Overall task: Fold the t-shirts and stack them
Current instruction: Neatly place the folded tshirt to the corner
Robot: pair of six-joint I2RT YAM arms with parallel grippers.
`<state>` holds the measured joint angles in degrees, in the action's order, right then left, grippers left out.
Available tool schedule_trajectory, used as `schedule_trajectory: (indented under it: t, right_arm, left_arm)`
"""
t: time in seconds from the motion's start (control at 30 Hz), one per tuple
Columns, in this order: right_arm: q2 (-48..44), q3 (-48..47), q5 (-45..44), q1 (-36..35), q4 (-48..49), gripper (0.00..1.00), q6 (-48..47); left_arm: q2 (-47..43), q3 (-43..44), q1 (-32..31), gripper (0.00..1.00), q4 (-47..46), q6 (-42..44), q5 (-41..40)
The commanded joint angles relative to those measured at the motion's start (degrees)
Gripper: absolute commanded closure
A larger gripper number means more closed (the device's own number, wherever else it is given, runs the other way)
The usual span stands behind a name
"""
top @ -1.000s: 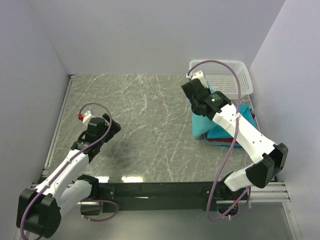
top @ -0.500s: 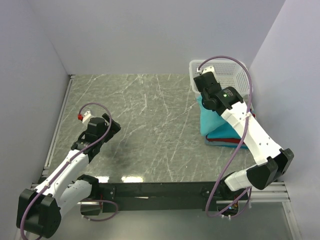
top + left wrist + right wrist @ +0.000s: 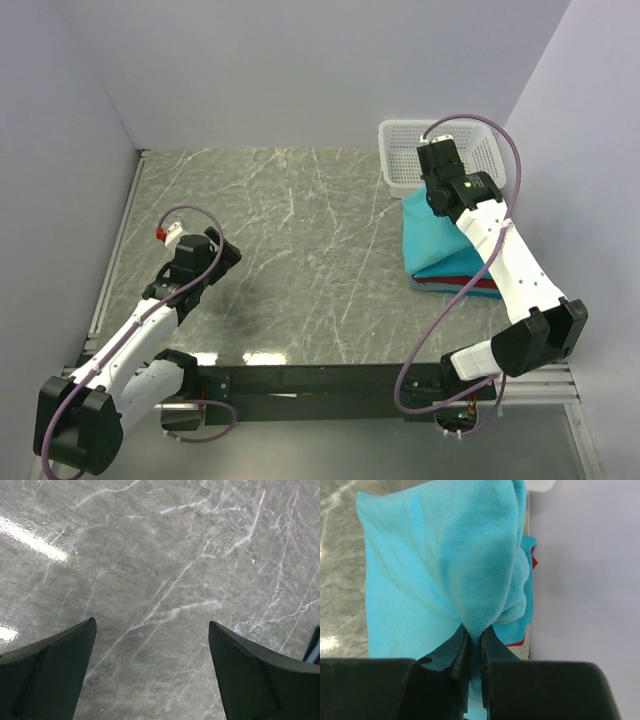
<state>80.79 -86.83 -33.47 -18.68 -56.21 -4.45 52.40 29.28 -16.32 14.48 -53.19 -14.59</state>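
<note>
A teal t-shirt [image 3: 445,555] hangs bunched from my right gripper [image 3: 475,632], which is shut on a pinch of its cloth. In the top view this shirt [image 3: 435,235] drapes down from the right gripper [image 3: 432,200] onto a low pile of t-shirts [image 3: 470,282] by the right wall. A red t-shirt edge [image 3: 533,560] and more teal cloth show under the held shirt. My left gripper [image 3: 151,625] stands open over bare marble at the table's left [image 3: 215,250], with nothing between its fingers [image 3: 50,670].
A white mesh basket [image 3: 405,160] stands in the back right corner, just behind the right wrist. The right wall [image 3: 580,580] runs close beside the pile. The grey marble table [image 3: 300,250] lies between the two arms.
The right arm has swung back and right toward the basket and wall, carrying the teal t-shirt with it. The left arm has not moved.
</note>
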Motion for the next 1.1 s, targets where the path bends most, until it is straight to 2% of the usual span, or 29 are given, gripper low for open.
schedule_trajectory:
  t: [0.0, 0.23, 0.53, 0.87, 1.03, 1.07]
  right_arm:
    - [-1.08, 2.53, 1.22, 3.20, 4.61, 1.00, 0.48]
    - [-0.73, 7.11, 0.86, 10.23, 7.25, 1.00, 1.81]
    - [2.00, 7.37, 1.13, 16.29, 8.92, 1.00, 1.46]
    - [4.46, 7.90, 4.91, 19.91, 10.68, 1.00, 0.23]
    - [6.83, 7.55, 2.28, 20.78, 9.36, 1.00, 1.37]
    - [7.62, 7.29, 1.84, 20.96, 8.84, 0.89, 2.68]
  left_arm:
    - [0.42, 0.78, 0.23, 0.00, -1.30, 1.33, 0.61]
    - [1.91, 1.48, 0.32, 0.00, -1.47, 1.77, 1.58]
    - [2.00, 1.22, 0.50, 0.01, -1.56, 1.95, 1.41]
    - [2.53, 1.13, 0.67, 0.01, -1.74, 2.12, 1.67]
    - [2.79, 1.05, 0.76, 0.01, -1.91, 2.04, 1.84]
    - [2.79, 0.96, 0.76, 0.01, -1.91, 2.04, 1.93]
